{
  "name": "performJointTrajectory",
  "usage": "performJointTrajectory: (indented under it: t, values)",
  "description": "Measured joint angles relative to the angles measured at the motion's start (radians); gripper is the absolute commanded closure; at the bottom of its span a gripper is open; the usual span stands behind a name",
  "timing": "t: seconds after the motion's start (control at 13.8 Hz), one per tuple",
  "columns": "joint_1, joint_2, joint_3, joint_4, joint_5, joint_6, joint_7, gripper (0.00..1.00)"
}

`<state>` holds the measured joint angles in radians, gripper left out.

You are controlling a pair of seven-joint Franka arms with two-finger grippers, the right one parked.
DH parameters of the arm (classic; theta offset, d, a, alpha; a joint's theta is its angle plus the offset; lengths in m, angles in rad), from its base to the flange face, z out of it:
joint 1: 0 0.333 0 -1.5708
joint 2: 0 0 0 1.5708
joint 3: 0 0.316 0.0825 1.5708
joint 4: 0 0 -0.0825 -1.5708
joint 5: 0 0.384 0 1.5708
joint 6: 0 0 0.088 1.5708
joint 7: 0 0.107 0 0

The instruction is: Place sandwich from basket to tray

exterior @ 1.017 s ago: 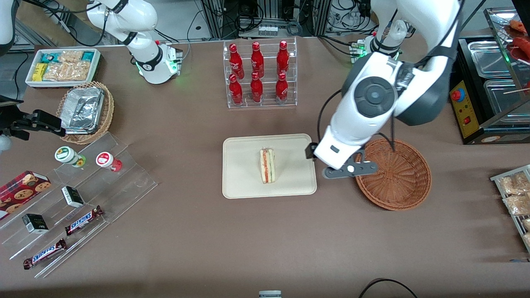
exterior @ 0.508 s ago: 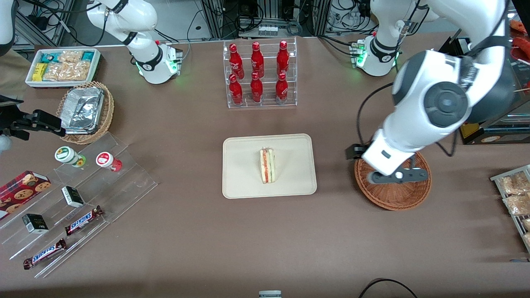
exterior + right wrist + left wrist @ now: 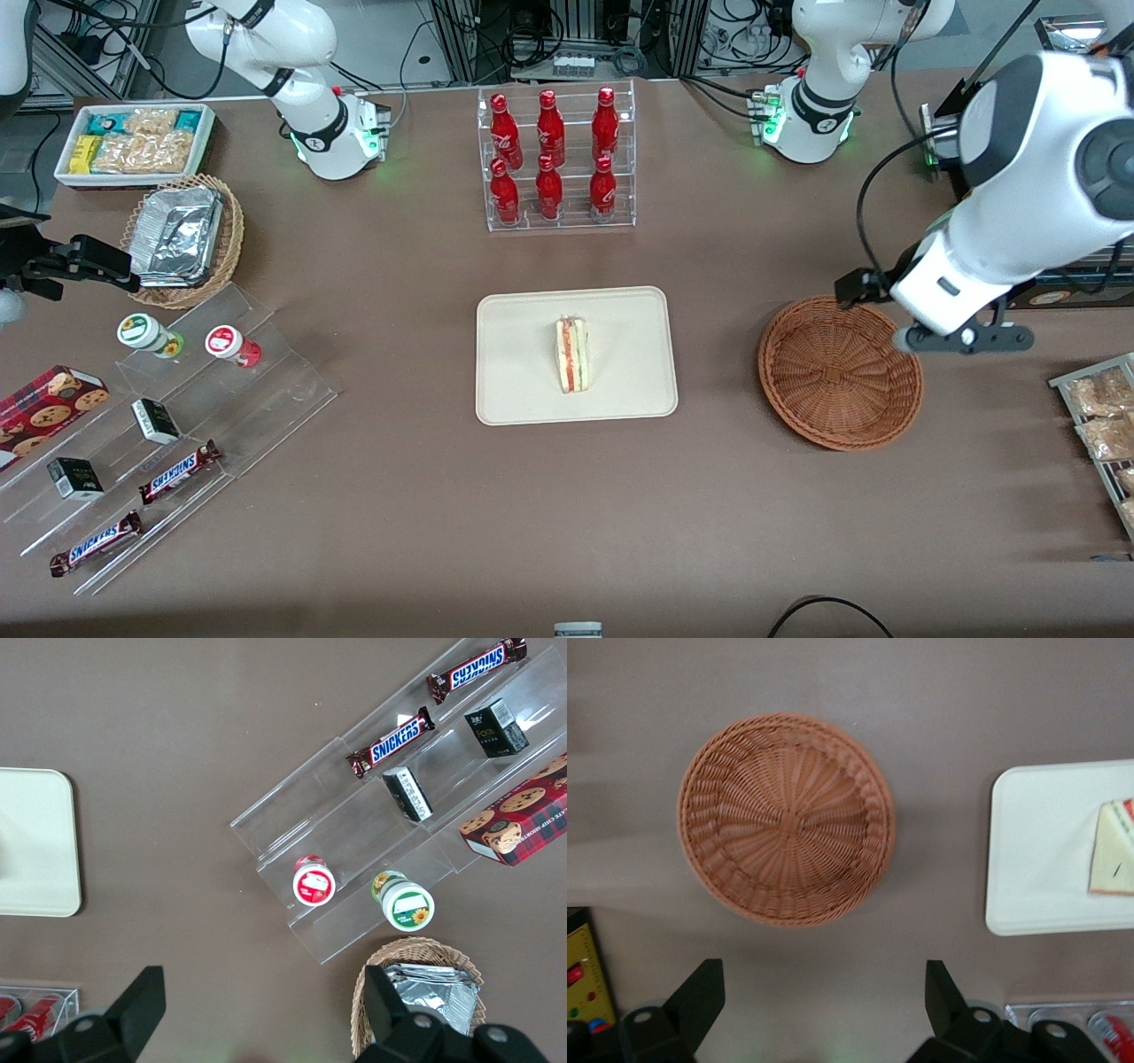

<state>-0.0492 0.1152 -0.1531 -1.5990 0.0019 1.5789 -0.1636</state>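
The gripper point(image 3: 819, 997) hangs with fingers spread wide, holding nothing, above the brown table point(image 3: 407, 496) just beside the basket point(image 3: 840, 373), toward the working arm's end. The sandwich point(image 3: 571, 354) lies on the tray point(image 3: 523, 390) mid-table. A bottle rack point(image 3: 556, 159) stands farther from the front camera; cables point(image 3: 567, 35) crowd the table's edge.

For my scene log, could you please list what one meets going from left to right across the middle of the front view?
Foil-tray basket → tray → sandwich on it → basket, holding nothing → gripper, jaws open, beside the basket toward the working arm's end.
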Motion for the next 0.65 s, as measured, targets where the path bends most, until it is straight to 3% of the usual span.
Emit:
performJointTrajectory:
  t: [0.22, 0.65]
  values:
    - [0.029, -0.105, 0.000, -0.082, 0.000, -0.040, 0.046, 0.00]
    - [0.050, -0.214, 0.001, -0.102, 0.000, -0.188, 0.050, 0.00]
